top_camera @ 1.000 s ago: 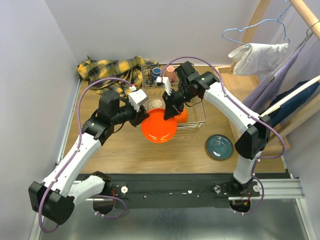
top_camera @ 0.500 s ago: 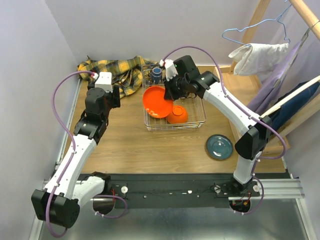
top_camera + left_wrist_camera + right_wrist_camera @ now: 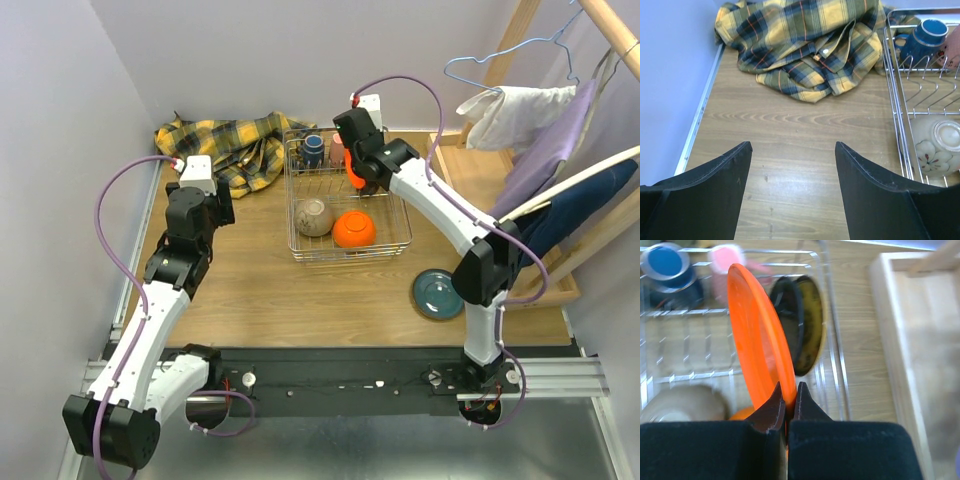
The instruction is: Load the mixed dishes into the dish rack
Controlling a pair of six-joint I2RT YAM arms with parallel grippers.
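Nearest me, one teal plate lies flat on the wooden table, at about five o'clock of the dish rack; it is round and glazed, darker in the middle. My left gripper hangs over bare wood at nine o'clock of the rack, its two black fingers spread wide with nothing between them. The rack is a rectangular basket of silver wire with low sides; in its near half I count two bowls, one beige bowl with a flower pattern, foot up, and one glossy orange bowl. Further in, my right gripper pinches the rim of one smooth orange plate, held on edge within the rack's outline. At its three o'clock two more stand on edge, one glossy black plate and one yellowish plate. At the far end, eleven o'clock, I count two cups: one blue cup and one pink cup. Beyond, at ten o'clock, lies one crumpled plaid cloth.
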